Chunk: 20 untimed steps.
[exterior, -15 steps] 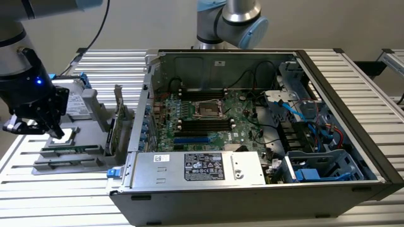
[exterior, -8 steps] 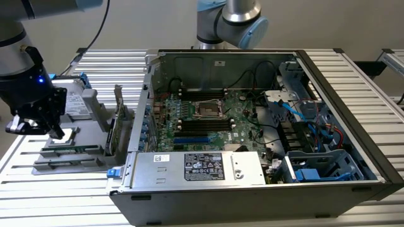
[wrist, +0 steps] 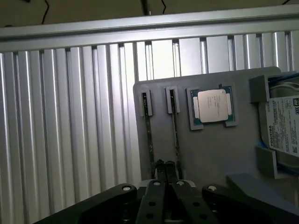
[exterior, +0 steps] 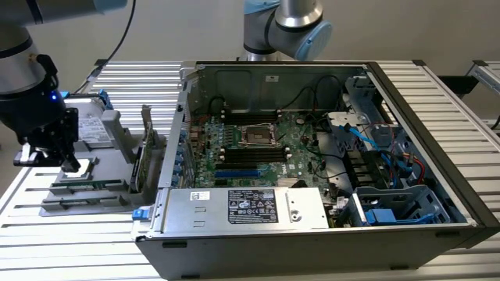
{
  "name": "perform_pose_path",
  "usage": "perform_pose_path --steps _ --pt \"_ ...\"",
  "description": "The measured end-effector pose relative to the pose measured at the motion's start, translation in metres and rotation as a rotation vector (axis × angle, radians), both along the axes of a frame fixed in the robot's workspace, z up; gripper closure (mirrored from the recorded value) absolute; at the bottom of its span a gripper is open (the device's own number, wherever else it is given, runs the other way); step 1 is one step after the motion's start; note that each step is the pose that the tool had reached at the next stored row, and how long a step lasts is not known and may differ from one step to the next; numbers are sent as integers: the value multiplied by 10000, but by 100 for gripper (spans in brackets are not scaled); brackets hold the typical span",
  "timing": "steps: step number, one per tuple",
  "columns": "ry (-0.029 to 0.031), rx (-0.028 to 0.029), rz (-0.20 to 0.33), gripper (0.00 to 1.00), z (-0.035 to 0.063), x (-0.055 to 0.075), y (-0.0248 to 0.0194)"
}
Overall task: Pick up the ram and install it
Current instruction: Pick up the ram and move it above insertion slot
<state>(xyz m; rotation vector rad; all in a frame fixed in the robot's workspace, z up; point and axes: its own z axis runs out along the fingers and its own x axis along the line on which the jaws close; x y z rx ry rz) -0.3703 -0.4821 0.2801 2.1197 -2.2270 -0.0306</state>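
Ram (wrist: 147,128) is what I'm after: 2 thin sticks stand on edge in 2 narrow slots of the grey holder (wrist: 210,154), side by side and apart. Both run straight ahead from my fingertips, 1 to each side of them. My gripper (wrist: 164,167) hovers at their near ends with its jaws brought together, and I see nothing clamped between them.

I judge a stick like this to be light and stiff but fragile. It is a thin board with small chips on its faces and contacts along 1 long edge, so it would not tolerate twisting or a hard squeeze. The best hold, I think, is across the 2 flat faces near the middle of the exposed long edge, clear of the contacts.

The holder also has a square pocket beyond the sticks with a processor (wrist: 212,106) lying flat in it. Further to that side, a hard drive (wrist: 285,126) sits between raised blocks.

Well away from my jaws the computer case (exterior: 437,105) lies open — inside, the motherboard (exterior: 273,140) shows long black memory slots (exterior: 252,154), which look unfilled as far as I can tell.
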Motion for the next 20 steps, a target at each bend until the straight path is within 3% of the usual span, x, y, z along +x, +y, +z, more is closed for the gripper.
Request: perform_pose_path --steps 9,12,14,15,16,17,18,20 --pt "6 80 1537 90 -2 -1 0" --pt "6 79 1539 89 -2 -1 0" --pt "5 80 1539 76 -3 -1 0" --pt "5 80 1539 76 -3 -1 0" --pt "5 80 1539 70 -3 -1 0" --pt "5 80 1539 70 -3 -1 0" --pt "3 81 1539 64 -8 0 0" --pt "-5 80 1539 64 -42 -4 0"
